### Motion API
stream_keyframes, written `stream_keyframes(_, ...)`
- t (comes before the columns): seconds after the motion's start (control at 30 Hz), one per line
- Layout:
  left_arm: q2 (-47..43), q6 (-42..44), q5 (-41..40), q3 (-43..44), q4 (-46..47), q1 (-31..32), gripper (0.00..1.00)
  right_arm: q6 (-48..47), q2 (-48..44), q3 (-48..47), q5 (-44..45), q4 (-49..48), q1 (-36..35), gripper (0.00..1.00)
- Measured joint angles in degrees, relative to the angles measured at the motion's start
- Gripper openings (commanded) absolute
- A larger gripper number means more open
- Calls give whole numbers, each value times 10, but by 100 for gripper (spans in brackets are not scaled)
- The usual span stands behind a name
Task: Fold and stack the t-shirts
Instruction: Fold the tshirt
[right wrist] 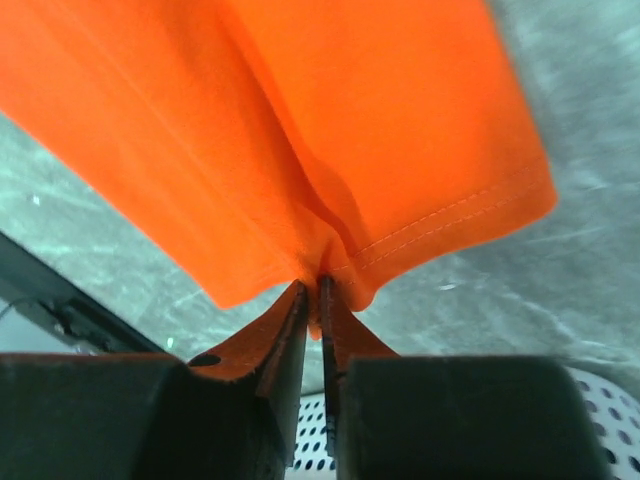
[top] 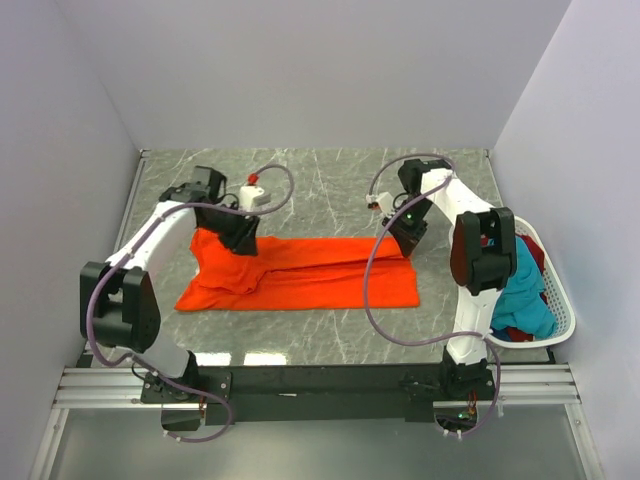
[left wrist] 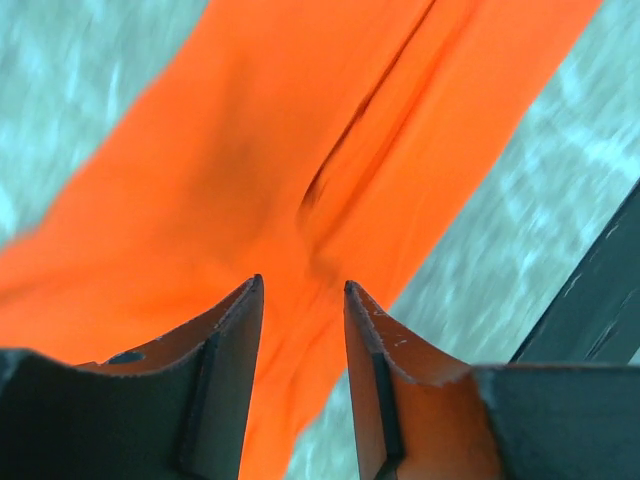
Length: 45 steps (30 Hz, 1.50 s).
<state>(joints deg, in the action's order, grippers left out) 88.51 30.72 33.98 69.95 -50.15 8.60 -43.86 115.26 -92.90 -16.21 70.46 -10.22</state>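
Note:
The bright orange t-shirt lies spread across the marble table, long side left to right, with folds along its middle. My left gripper is over its left part; in the left wrist view its jaws stand part open well above the orange cloth, holding nothing. My right gripper is at the shirt's far right corner; in the right wrist view it is shut on the hemmed edge of the orange cloth, which is lifted off the table. Teal, dark red and blue shirts lie in the basket.
A white perforated plastic basket stands at the table's right edge, beside the right arm; it also shows in the right wrist view. White walls close the table on three sides. The black rail runs along the near edge.

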Motion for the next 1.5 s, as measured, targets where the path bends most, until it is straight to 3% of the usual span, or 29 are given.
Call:
stream_keyframes(0.07,14,-32,14,7,33,27,45,-8,-6,14,1,3,0,30)
stream_keyframes(0.2,58,-90,35,31,87,48,45,-16,-12,54,11,4,2,37)
stream_keyframes(0.4,44,-153,28,-13,140,13,45,13,-15,32,9,0,3,35)
stream_keyframes(0.6,26,-203,-40,-47,162,-96,48,84,-8,-44,8,-47,-3,32)
stream_keyframes(0.8,110,-216,-90,30,161,-177,47,129,45,-73,41,-96,-25,31)
stream_keyframes(1.0,192,-236,-98,72,161,-211,44,144,97,-68,89,-122,-45,30)
stream_keyframes(1.17,209,-246,-92,67,157,-220,43,144,104,-59,121,-135,-49,30)
stream_keyframes(1.3,208,-252,-83,47,166,-220,28,144,106,-59,133,-137,-49,29)
stream_keyframes(1.4,208,-258,-77,29,165,-224,8,144,106,-57,138,-138,-49,29)
stream_keyframes(1.5,207,-259,-60,11,172,-237,1,144,106,-56,139,-138,-49,29)
